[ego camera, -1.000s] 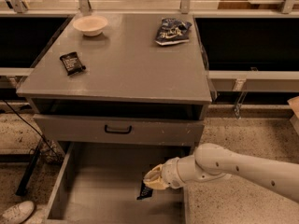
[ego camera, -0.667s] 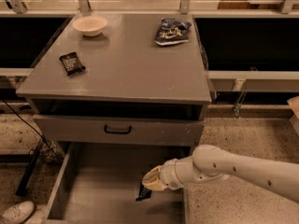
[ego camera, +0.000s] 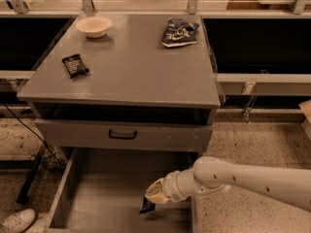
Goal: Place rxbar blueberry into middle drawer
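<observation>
The middle drawer (ego camera: 102, 188) stands pulled out at the bottom of the grey cabinet, its flat floor bare. My gripper (ego camera: 154, 196) reaches in from the right on a white arm and hovers over the drawer's right part. It is shut on the rxbar blueberry (ego camera: 147, 206), a small dark navy bar that hangs tilted below the fingers, just above the drawer floor near the right wall.
On the cabinet top (ego camera: 131, 67) lie a black-wrapped bar (ego camera: 75, 65), a pale bowl (ego camera: 94, 25) and a blue-and-white snack bag (ego camera: 179, 32). A drawer front with a black handle (ego camera: 122, 135) overhangs the open drawer. A shoe (ego camera: 17, 221) and cables lie on the floor at left.
The gripper with the bar has shifted slightly left and lower into the drawer. Nothing else has moved.
</observation>
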Motion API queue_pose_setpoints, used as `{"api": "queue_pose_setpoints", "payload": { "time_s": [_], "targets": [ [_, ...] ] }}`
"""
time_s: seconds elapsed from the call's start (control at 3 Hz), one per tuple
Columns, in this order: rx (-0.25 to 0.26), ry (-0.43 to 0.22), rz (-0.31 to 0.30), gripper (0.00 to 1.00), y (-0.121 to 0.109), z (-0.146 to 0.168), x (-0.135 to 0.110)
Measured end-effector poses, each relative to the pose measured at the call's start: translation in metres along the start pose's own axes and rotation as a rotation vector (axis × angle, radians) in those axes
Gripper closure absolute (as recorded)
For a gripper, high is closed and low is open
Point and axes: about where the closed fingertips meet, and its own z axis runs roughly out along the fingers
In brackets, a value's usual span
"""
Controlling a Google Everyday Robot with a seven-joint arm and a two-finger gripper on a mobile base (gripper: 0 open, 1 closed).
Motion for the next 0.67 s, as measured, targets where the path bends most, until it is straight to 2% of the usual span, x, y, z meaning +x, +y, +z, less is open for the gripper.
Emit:
{"api": "queue_pose_setpoints", "payload": {
  "time_s": [0.67],
  "targets": [
    [-0.015, 0.026, 0.003, 1.00, 0.0013, 0.0102, 0.0088]
  ]
}}
